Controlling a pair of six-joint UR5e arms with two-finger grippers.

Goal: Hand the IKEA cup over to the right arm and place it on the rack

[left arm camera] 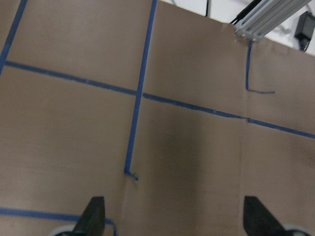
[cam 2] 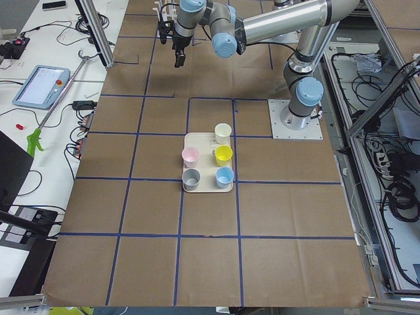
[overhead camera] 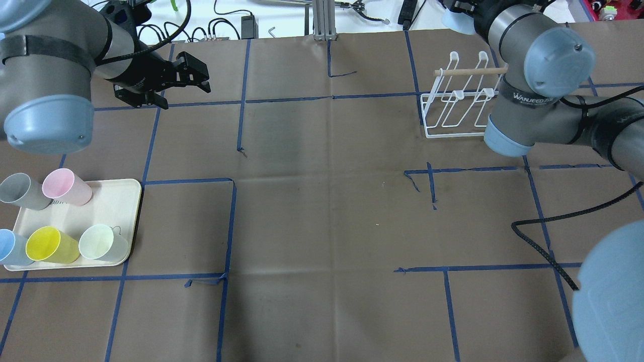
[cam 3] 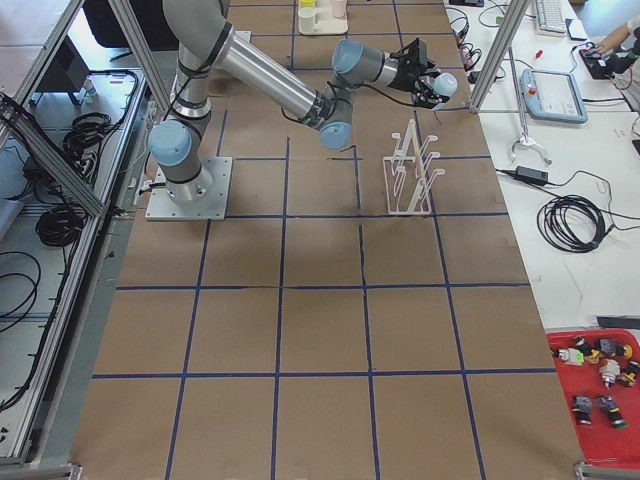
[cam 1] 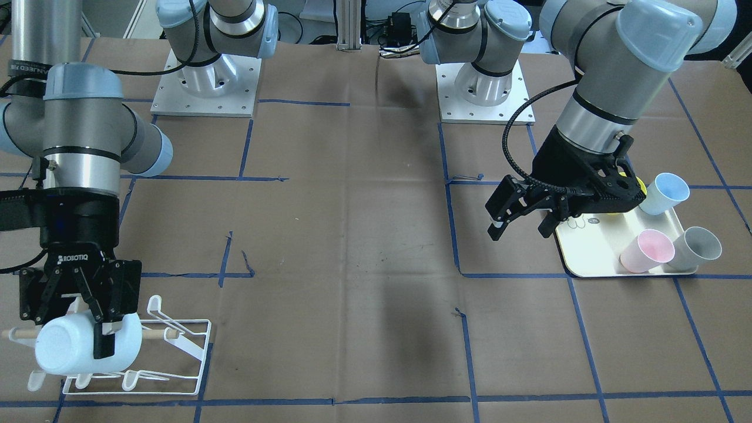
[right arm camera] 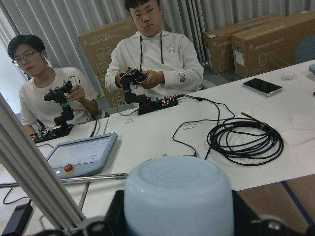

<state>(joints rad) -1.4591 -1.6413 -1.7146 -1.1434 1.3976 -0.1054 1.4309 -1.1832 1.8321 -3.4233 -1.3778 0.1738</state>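
My right gripper point(cam 1: 88, 335) is shut on a pale blue cup point(cam 1: 64, 352), held on its side just above the white wire rack point(cam 1: 176, 335) and next to its wooden dowel. The right wrist view shows the cup's base point(right arm camera: 177, 196) between the jaws. In the overhead view the right arm covers part of the rack point(overhead camera: 453, 108). In the exterior right view the cup point(cam 3: 445, 85) is beyond the rack point(cam 3: 408, 170). My left gripper point(cam 1: 521, 232) is open and empty beside the tray, above bare table in the left wrist view point(left arm camera: 175, 219).
A cream tray point(overhead camera: 115, 201) at the robot's left holds several upright cups: grey point(overhead camera: 20, 191), pink point(overhead camera: 65, 187), blue, yellow point(overhead camera: 50, 245) and pale green. Two operators sit beyond the table's far edge in the right wrist view. Blue tape lines cross the brown table.
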